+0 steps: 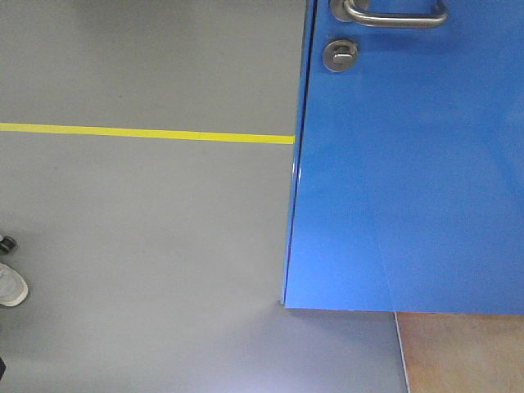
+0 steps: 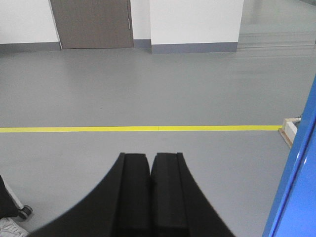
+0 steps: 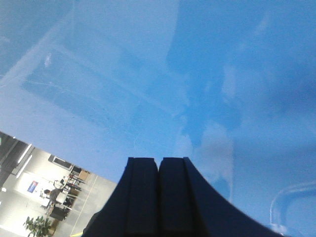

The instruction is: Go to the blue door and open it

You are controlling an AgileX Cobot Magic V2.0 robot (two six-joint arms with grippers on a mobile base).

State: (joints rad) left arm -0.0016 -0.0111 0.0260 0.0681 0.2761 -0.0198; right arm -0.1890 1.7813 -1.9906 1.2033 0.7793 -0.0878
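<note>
Blue door (image 1: 409, 180) blocks the right; grey floor (image 1: 139, 229) left lies open

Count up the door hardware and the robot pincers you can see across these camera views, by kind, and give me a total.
Lever handles on the blue door: 1, the lever handle
Thumb-turn locks: 1, the thumb-turn lock
Robot pincers: 2, the left pincer and the right pincer, both with jaws shut and holding nothing
Total: 4
</note>
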